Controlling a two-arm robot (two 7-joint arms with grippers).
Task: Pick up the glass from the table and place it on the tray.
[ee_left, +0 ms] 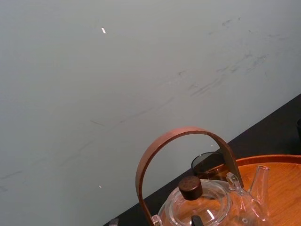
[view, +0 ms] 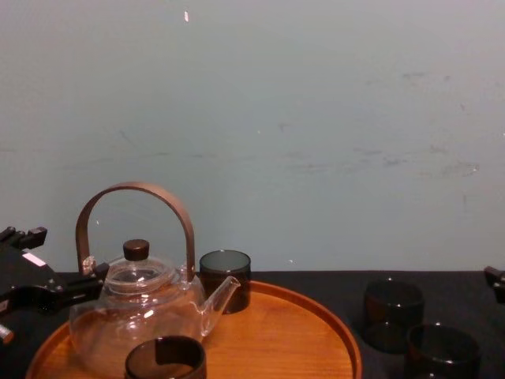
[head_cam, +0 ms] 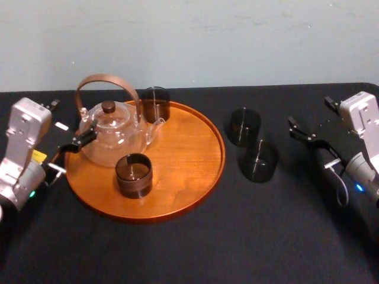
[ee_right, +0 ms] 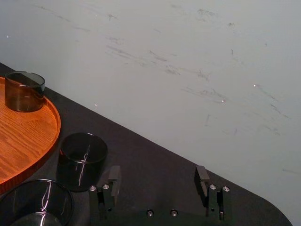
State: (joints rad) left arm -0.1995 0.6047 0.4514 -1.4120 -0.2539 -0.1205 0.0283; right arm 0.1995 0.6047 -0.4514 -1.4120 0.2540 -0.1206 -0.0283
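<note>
Two dark smoked glasses stand on the black table right of the tray: a far glass and a near glass. The round orange-brown tray carries a glass teapot and two more dark glasses, a back one and a front one. My right gripper is open and empty, right of the table glasses. My left gripper hangs open at the tray's left rim beside the teapot.
A pale wall rises behind the table's back edge. The teapot's tall brown handle arches over the tray's left half. Bare tray surface lies right of the teapot. Open table stretches along the front.
</note>
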